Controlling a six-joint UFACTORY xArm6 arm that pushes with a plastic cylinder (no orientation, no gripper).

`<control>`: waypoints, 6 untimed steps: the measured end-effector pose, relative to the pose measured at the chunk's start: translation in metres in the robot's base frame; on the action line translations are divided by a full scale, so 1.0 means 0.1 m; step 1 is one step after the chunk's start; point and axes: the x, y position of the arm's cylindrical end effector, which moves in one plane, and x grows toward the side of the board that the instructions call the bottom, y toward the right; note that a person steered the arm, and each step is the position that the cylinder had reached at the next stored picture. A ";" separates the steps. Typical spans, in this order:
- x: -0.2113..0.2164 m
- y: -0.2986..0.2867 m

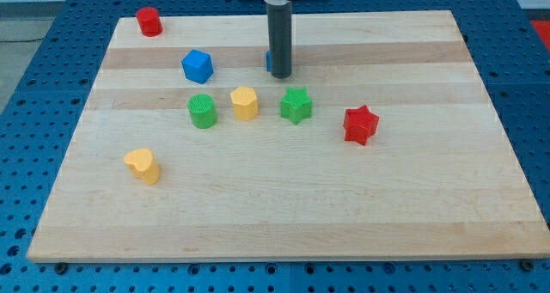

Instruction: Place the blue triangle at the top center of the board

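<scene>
Resting on the board point(481, 198), my tip point(281, 74) holds nothing and presses against the blue triangle point(269, 62), mostly hidden just behind it. Light, rigid, probably slippery, it should be pushed squarely from its near face.

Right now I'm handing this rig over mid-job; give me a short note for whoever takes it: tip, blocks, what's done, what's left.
Tip: my tip is down on the board, just above centre, right in front of the blue triangle, which is mostly hidden behind the rod; contact can't be confirmed.
Blocks: blue cube to the view's left of the tip; green star just below it.
Done: triangle sits in the upper middle, near centre left to right.
Left: it is still short of the top edge; push it toward the view's top, keeping it centred.
</scene>
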 end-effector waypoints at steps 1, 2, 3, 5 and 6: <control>-0.33 -0.10; -0.54 -0.17; -0.70 -0.17; -0.97 -0.18; -0.53 -0.19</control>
